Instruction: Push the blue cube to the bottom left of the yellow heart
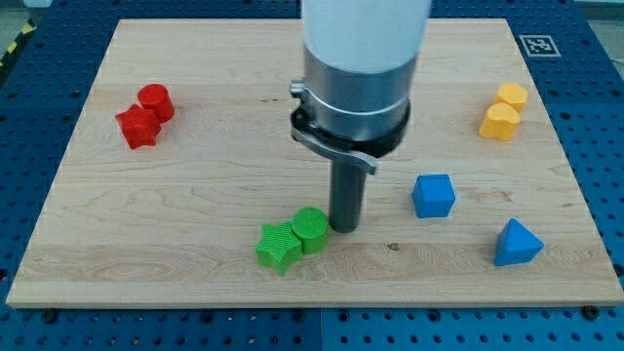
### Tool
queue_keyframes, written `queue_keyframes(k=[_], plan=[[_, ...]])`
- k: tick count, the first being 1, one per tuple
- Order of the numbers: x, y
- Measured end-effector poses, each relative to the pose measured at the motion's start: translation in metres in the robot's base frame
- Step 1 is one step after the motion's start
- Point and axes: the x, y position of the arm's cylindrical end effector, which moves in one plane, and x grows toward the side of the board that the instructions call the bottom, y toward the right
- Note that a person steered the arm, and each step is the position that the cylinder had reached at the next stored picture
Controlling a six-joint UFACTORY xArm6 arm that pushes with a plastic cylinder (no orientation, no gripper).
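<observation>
Task barely begun: blue cube (433, 195) sits far below-left of the yellow heart (500, 122); no pincer, my tip (344, 228) touches the green cylinder (311, 229), holding nothing.

Two red blocks (144, 115), two green blocks (292, 238), two yellow blocks (503, 110), two blue blocks (475, 218)

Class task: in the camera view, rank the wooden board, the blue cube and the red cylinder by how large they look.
1. Wooden board, by far the largest.
2. Blue cube.
3. Red cylinder, slightly smaller; it sits farther up the view, so this is unsure.

Wooden board (195, 58) on blue pegboard (29, 146)
</observation>
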Motion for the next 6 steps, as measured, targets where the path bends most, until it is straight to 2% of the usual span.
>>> queue_keyframes(k=[2, 3, 4, 5, 6], plan=[[-0.003, 0.087], [-0.052, 0.101], [-0.070, 0.100], [-0.037, 0.111], [-0.089, 0.120]])
